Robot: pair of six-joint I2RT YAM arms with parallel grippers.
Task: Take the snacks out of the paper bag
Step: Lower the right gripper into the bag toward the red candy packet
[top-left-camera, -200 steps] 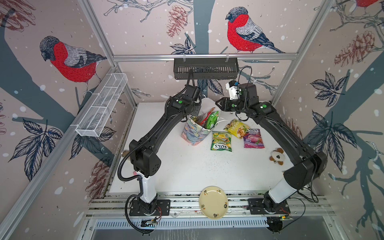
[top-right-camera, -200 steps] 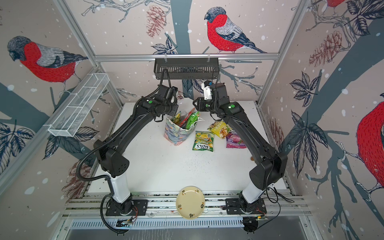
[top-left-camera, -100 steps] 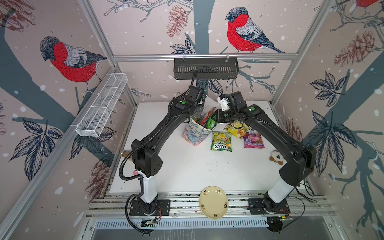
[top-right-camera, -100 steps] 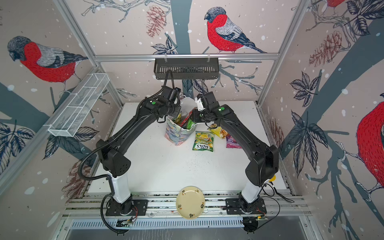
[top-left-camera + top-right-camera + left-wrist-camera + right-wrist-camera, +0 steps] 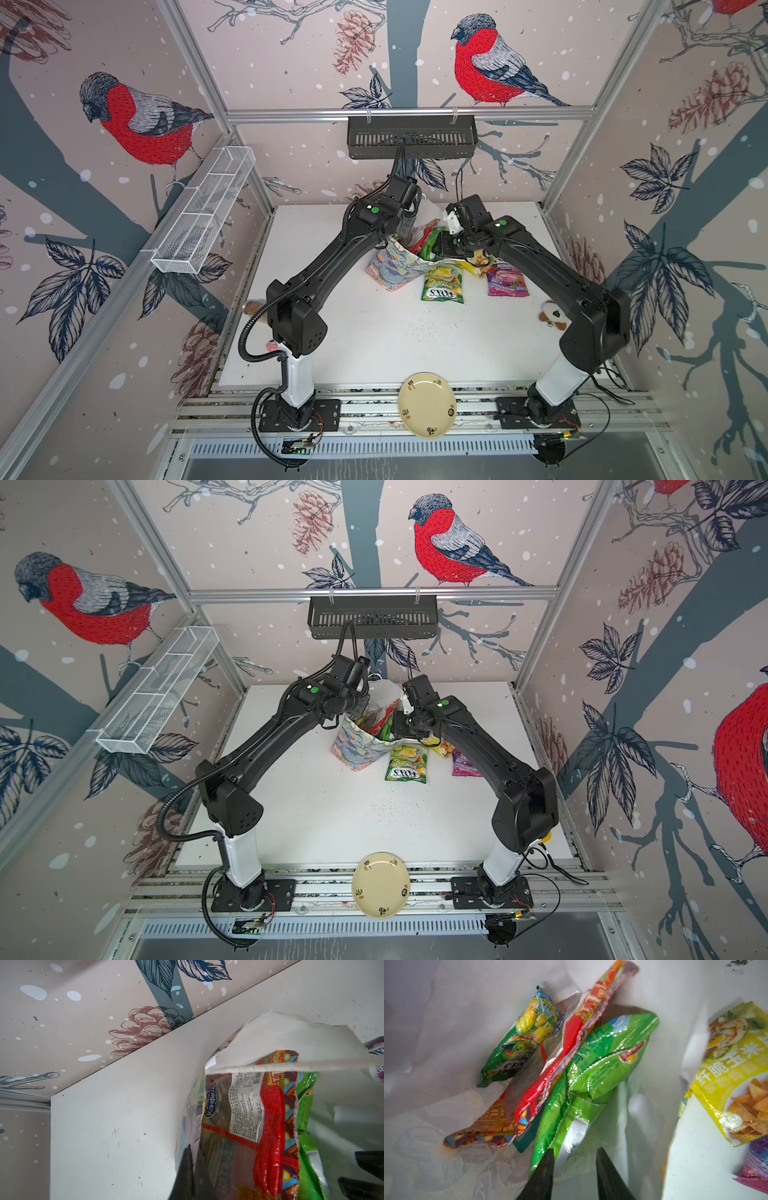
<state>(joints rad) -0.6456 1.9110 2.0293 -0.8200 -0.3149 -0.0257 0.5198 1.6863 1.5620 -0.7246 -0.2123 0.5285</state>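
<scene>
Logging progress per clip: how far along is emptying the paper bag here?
Done: on the table lie the green FOX'S packet, yellow packet and purple packet. In hand: left gripper pinches the paper bag rim; right gripper is inside, jaws apart astride the light green packet. Left: that one, the red packet and a second FOX'S packet, at least.

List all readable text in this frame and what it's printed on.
"FOX'S": glossy green plastic snack packet.
"Конфеты": large red plastic packet in the floral paper bag; its white sticker is too small to read.
"纤脆玉米": yellow glossy chip packet.
"BERRIE", cut off: purple glossy packet.
Rest: blurred.
</scene>
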